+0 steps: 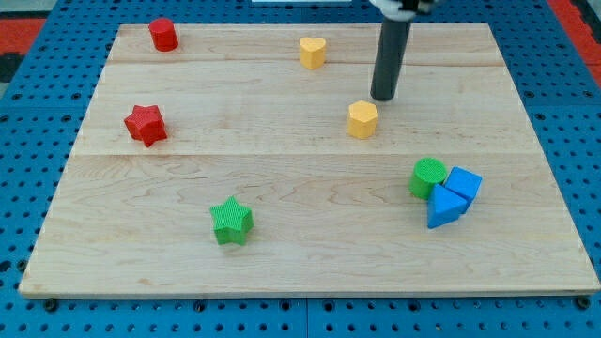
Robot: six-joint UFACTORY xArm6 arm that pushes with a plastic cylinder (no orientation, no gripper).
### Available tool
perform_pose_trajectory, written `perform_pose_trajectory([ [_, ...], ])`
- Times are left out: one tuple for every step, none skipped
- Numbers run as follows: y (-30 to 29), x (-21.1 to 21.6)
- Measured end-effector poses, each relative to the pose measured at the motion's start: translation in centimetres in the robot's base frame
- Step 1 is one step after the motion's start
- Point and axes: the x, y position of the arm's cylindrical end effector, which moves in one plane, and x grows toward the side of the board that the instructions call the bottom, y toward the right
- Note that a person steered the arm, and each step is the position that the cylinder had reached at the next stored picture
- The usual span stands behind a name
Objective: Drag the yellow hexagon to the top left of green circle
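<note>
Yellow hexagon (pixel 362 119): light, rigid block; should slide freely on the worktop (pixel 282 253).

My tip (pixel 383 97), a plain rod with no tool to open or close, sits just beside its upper-right face, up-left of the green circle (pixel 428 176). Judged contact point: that flat face, centred to avoid spin.

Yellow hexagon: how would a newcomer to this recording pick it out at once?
Start from the wooden board and go right of its middle, where my tip stands. The yellow hexagon sits just below and to the view's left of it. The other yellow block, a heart, lies nearer the view's top edge.
</note>
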Motion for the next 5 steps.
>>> perform_pose_trajectory([
  [-4.8, 2.2],
  [-1.7, 6.1],
  [1.7, 6.9],
  [4.8, 5.2],
  [4.0, 7.6],
])
